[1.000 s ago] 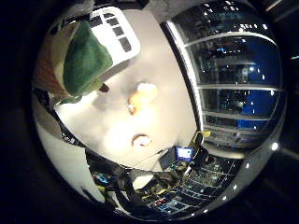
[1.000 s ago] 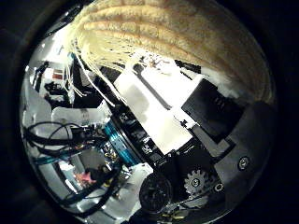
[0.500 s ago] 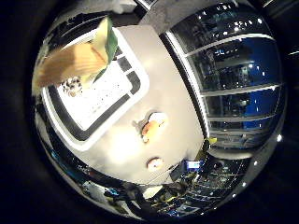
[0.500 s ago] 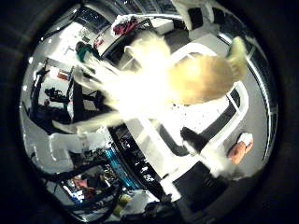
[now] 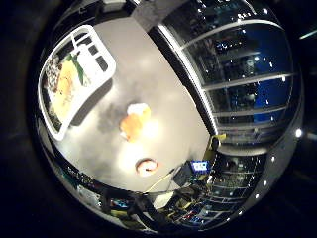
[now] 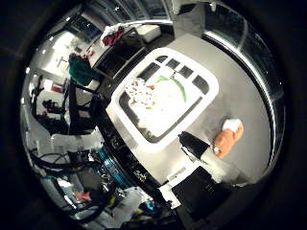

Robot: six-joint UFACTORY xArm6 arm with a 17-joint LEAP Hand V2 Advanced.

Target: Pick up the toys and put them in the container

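A white container (image 6: 205, 84) stands on the grey table (image 5: 168, 109). In it lie a yellow and green corn-like toy (image 6: 171, 96) and a spotted toy (image 6: 140, 93). The container also shows in the little finger side view (image 5: 99, 59), well away from the palm. An orange and white toy (image 5: 136, 121) lies on the table beside the container; it shows in the thumb side view too (image 6: 228, 138). A small round toy (image 5: 147, 167) lies further along the table. My hand (image 6: 200, 151) is high above the table, its fingers drawn back, and holds nothing.
The table's edge (image 5: 193, 89) runs next to dark shelving and blue-lit windows. Desks, chairs and equipment (image 6: 82, 72) stand beyond the container's far side.
The yellow and green toy that filled the views close to the palm has been let go and now lies in the container. The hand has moved sideways, away from the container and toward the toys still on the table.
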